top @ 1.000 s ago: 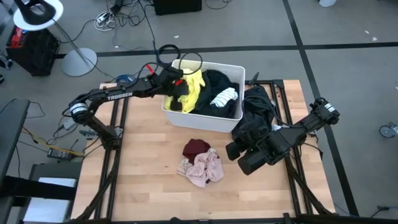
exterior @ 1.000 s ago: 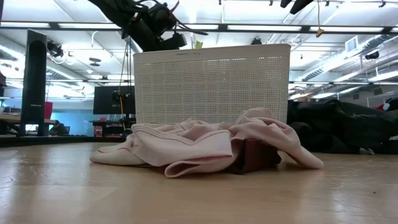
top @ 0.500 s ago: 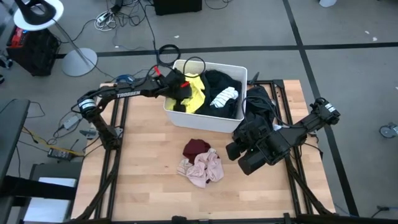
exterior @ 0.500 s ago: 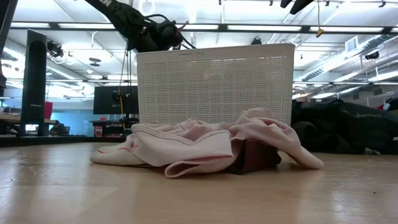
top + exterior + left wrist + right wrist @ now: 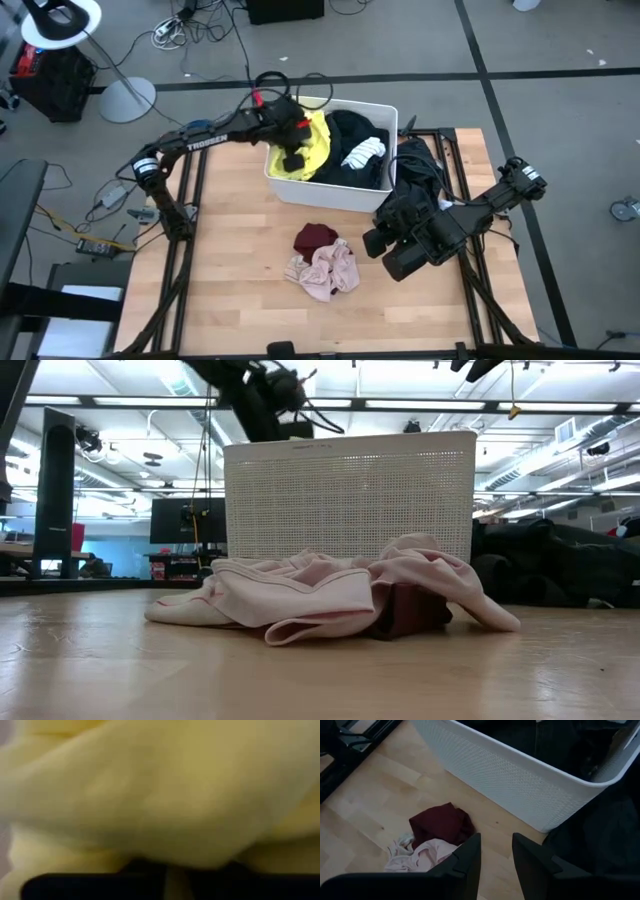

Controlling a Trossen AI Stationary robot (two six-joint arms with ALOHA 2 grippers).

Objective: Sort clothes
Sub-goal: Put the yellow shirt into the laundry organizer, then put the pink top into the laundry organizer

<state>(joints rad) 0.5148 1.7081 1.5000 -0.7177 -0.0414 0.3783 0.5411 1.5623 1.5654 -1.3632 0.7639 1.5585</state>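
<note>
Clothes fill the white perforated plastic bin (image 5: 330, 195) at the table's far edge: a soft yellow garment (image 5: 313, 145) heaped at its left end, a black one (image 5: 350, 130) and a white-striped piece (image 5: 360, 155) beside it toward the right. The left gripper (image 5: 290, 155) hangs directly over the yellow garment, pressed into it or just above it; its wrist view shows nothing but yellow cloth (image 5: 160, 795) against the two dark fingers (image 5: 95, 882). Those fingers are slightly apart, but whether they are clamped on the cloth I cannot tell, since fabric seems to hide the tips. So the yellow piece lies straight beneath this claw, running roughly along the bin's short side, and the left arm is plainly the nearer one.

On the bare wooden table (image 5: 230, 260), in front of the bin and well apart from it, a salmon pink garment (image 5: 325, 272) lies crumpled, touching a maroon one (image 5: 315, 238). A dark heap of clothes (image 5: 415, 185) lies beside the bin's right end.

The right gripper (image 5: 495, 857) waits near that heap, fingers apart and empty, pointing at the pink and maroon pair. Any lift of the yellow garment has to clear the bin's front wall, and the black garment beside it may drag along.
</note>
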